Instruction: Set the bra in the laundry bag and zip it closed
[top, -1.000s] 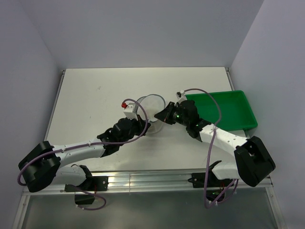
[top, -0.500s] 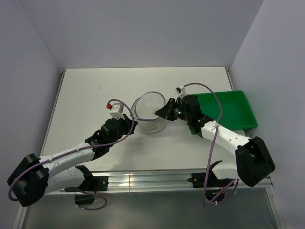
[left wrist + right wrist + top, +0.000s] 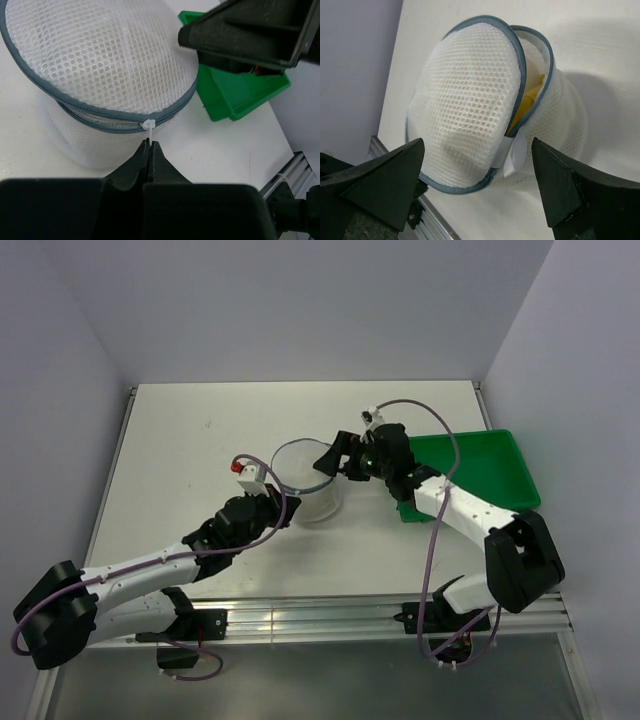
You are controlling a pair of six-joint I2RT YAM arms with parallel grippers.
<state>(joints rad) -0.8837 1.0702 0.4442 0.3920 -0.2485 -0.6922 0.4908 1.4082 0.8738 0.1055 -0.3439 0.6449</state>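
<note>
The laundry bag (image 3: 305, 478), a round white mesh drum with a grey zipper rim, stands mid-table. My left gripper (image 3: 149, 144) is shut on the bag's small white pull tab (image 3: 148, 126) at the near side of the bag (image 3: 100, 60). In the right wrist view the lid gapes along one side, and the yellow bra (image 3: 526, 102) shows through the gap. My right gripper (image 3: 477, 150) stands open in front of the bag (image 3: 470, 100), its fingers either side of a white fabric loop (image 3: 512, 152) without touching it. From above, that gripper (image 3: 330, 460) sits at the bag's right rim.
A green plastic tray (image 3: 490, 475) lies at the right, under the right arm's forearm, and shows behind the bag in the left wrist view (image 3: 235, 95). White walls close the table at the back and sides. The table's near rail (image 3: 300, 615) runs along the front.
My right gripper has opened and let go of the bag, but is still at its rim. The left gripper, still shut, has shifted along the bag's near side.
</note>
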